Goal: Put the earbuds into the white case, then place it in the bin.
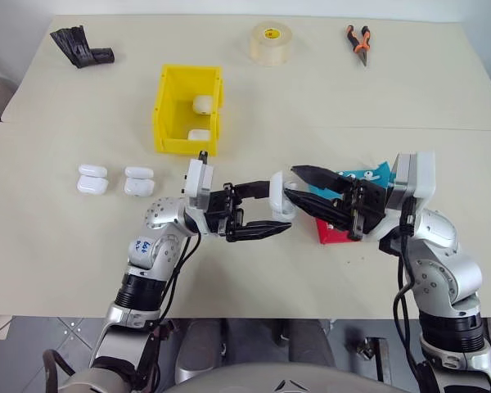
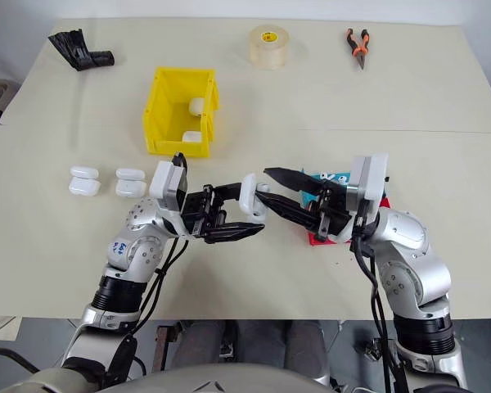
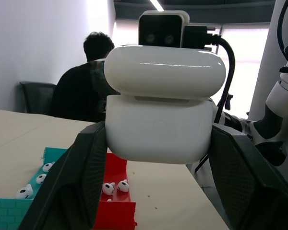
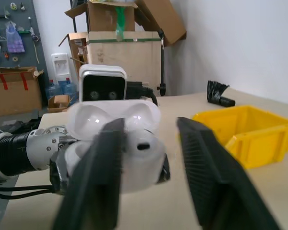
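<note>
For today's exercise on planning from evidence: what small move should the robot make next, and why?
Probably press the lid shut with the right gripper. The left gripper holds the white case with its lid ajar, and the right gripper's open fingers sit right at it. The yellow bin comes after.

On the bench (image 1: 442, 90), a tape roll (image 1: 271, 42) lies at the far edge, orange-handled pliers (image 1: 358, 41) to its right, a black object (image 1: 80, 47) at the far left corner.
</note>
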